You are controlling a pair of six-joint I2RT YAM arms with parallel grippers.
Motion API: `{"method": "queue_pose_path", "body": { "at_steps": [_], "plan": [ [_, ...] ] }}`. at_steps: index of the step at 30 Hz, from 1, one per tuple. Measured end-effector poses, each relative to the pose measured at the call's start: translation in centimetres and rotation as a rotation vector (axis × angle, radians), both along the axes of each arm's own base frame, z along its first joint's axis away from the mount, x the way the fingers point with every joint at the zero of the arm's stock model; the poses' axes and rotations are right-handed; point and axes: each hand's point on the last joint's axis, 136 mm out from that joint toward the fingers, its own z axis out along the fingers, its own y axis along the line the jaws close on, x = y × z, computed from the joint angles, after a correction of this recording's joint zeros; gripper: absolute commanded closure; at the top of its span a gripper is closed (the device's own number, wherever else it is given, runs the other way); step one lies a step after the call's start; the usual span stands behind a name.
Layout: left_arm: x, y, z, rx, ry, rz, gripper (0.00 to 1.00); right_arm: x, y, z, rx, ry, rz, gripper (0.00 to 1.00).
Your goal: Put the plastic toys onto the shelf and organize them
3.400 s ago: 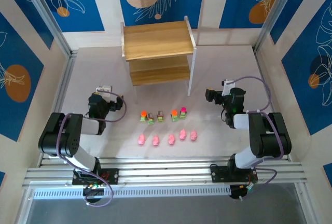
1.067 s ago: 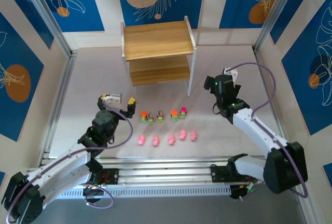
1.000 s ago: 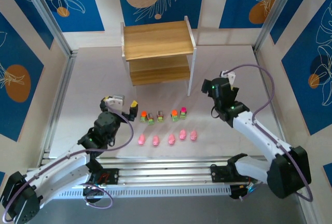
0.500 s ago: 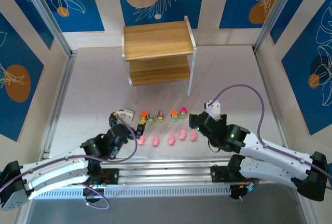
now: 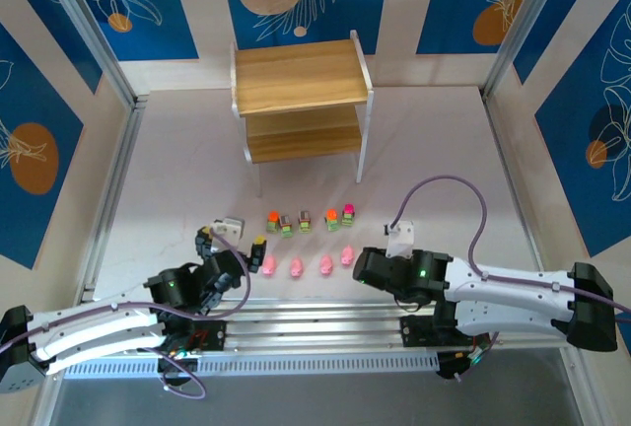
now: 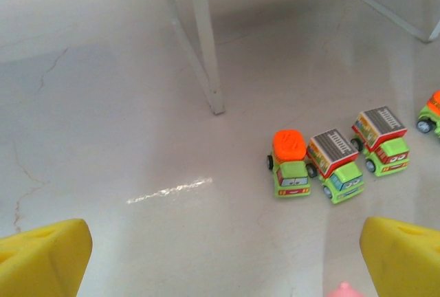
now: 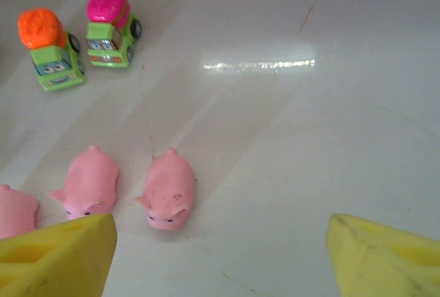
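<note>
- The pale grey counter (image 5: pixel 444 150) carries every toy, none shelved yet.
- The two-tier shelf of light wooden boards on thin white legs (image 5: pixel 301 101) sits at the far side, its open front toward the arms, so it should be easy to load.
- The left claw (image 6: pixel 220 262), released and empty, hangs low, near-left of the shelf.
- The right claw (image 7: pixel 220 259), jaws apart and grasping nothing, frames the end pink plastic pig (image 7: pixel 167 190), probably to pick it.
- The green plastic trucks (image 5: pixel 305 221) line up before the shelf, with the pigs one row nearer the arms.

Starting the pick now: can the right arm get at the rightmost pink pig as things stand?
Probably yes: the right tool hangs open just short of that pig, with bare table between.
</note>
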Motion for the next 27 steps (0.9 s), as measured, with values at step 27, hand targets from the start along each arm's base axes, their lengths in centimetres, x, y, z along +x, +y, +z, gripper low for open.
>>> {"method": "queue_pose_path", "body": {
  "at_steps": [27],
  "plan": [
    [-0.3,1.0,0.7,-0.054,-0.010,0.030,0.00,-0.2,3.3,-4.6,-0.021,0.103,-0.027,0.35]
  ]
}}
